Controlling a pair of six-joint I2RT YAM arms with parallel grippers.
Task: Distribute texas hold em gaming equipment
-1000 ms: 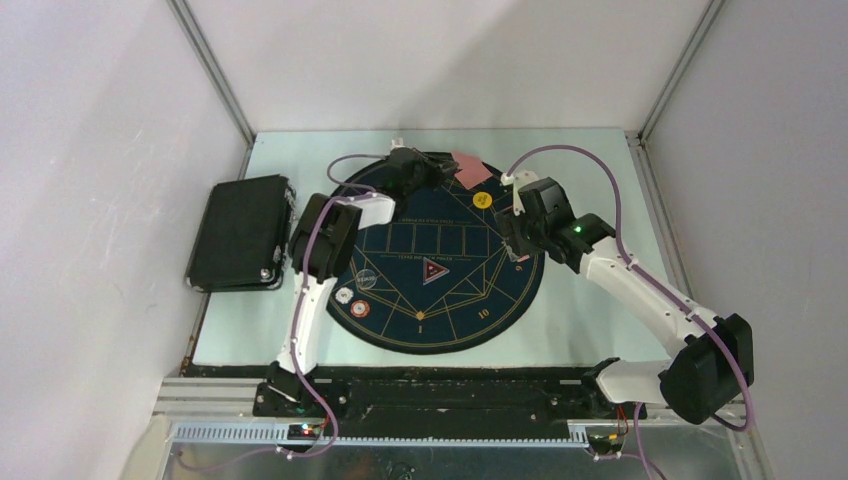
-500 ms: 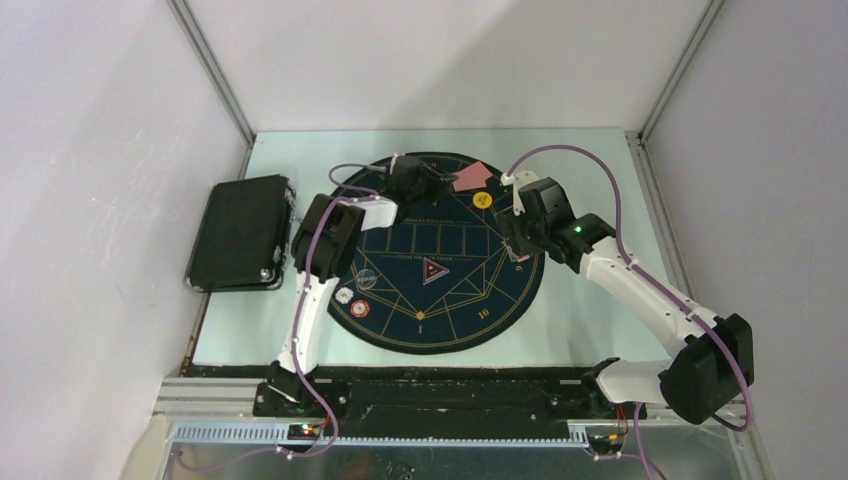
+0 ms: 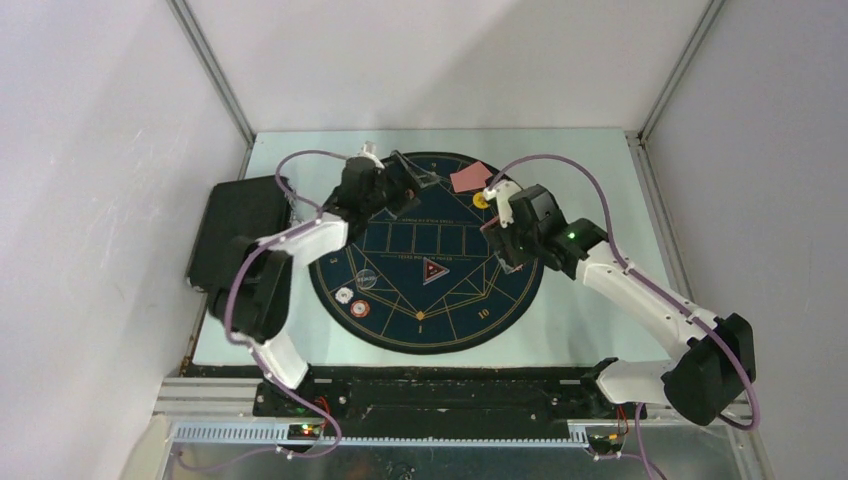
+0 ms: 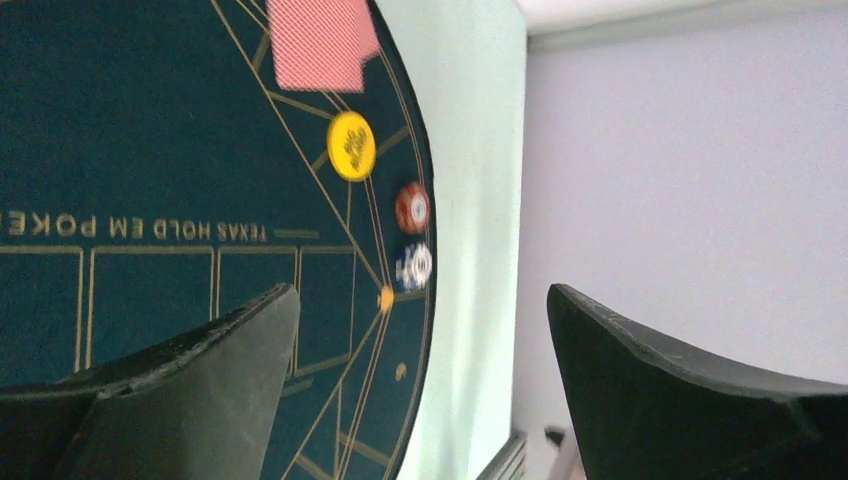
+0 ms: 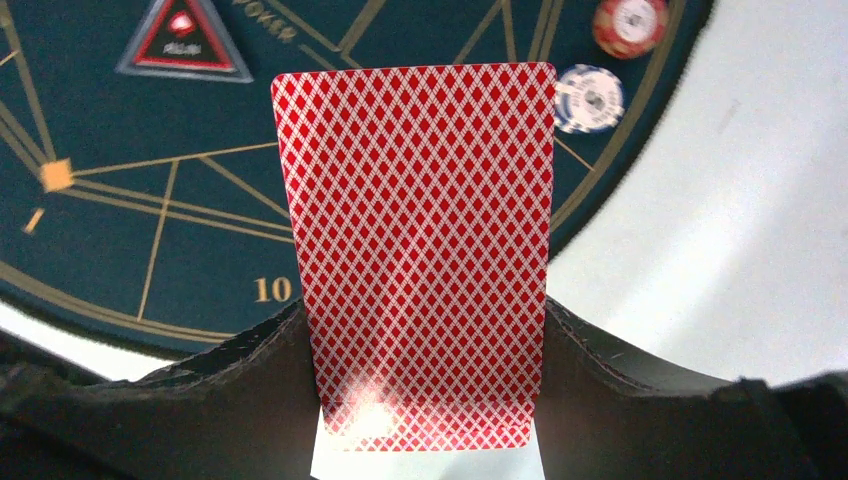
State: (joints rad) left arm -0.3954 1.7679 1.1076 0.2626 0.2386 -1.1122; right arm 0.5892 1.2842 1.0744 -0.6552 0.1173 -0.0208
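The pale green tabletop (image 3: 560,330) bears 2 things: a dark round mat with gold lines (image 3: 450,310) at its middle, and a black rectangular case (image 3: 225,220) at its left edge, apart from the mat.

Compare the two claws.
The left claw stands wide open and empty; the right claw is closed on a deck of cards, whose red-patterned back faces its camera. The left claw hangs over the mat's far side, the right claw over its right side. Both are black, two-fingered and above the mat.
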